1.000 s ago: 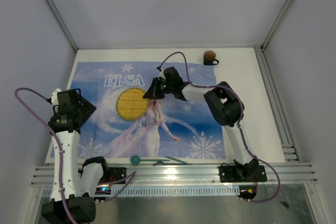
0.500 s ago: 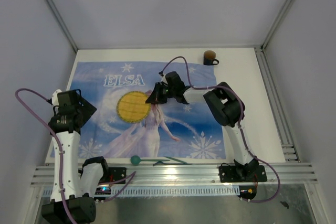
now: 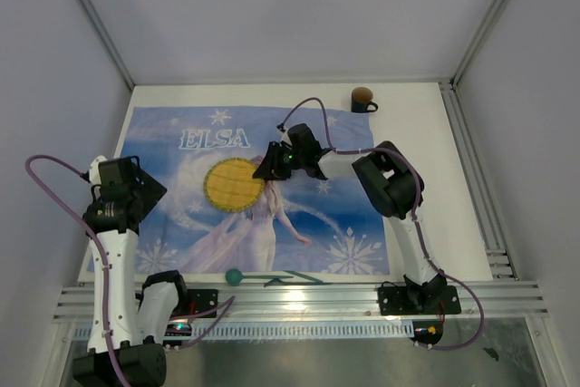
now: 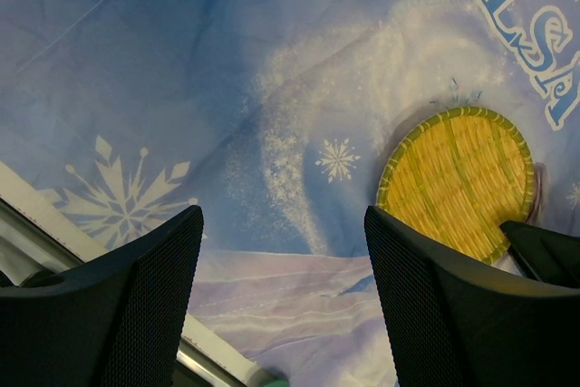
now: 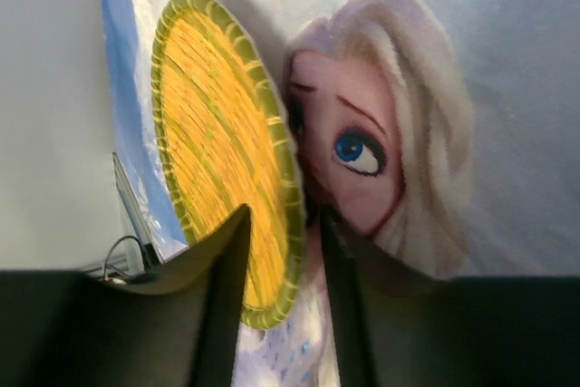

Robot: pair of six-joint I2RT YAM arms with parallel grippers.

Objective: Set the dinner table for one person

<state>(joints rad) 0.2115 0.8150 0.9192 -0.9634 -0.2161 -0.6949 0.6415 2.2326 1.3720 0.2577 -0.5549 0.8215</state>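
Since a second ago my right pincer (image 3: 268,169) has brought the woven yellow plate (image 3: 231,184) slightly nearer on the blue cloth (image 3: 172,215), which covers the white dinner table (image 3: 421,133). Its jaws straddle the plate's rim, barely parted; whether they grip it I cannot tell. My left pincer (image 4: 281,224) hangs wide open and empty over the cloth

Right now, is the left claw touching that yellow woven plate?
Apart. The left wrist view shows the left gripper open over blue cloth, the yellow woven plate lying clear beyond its fingertips.
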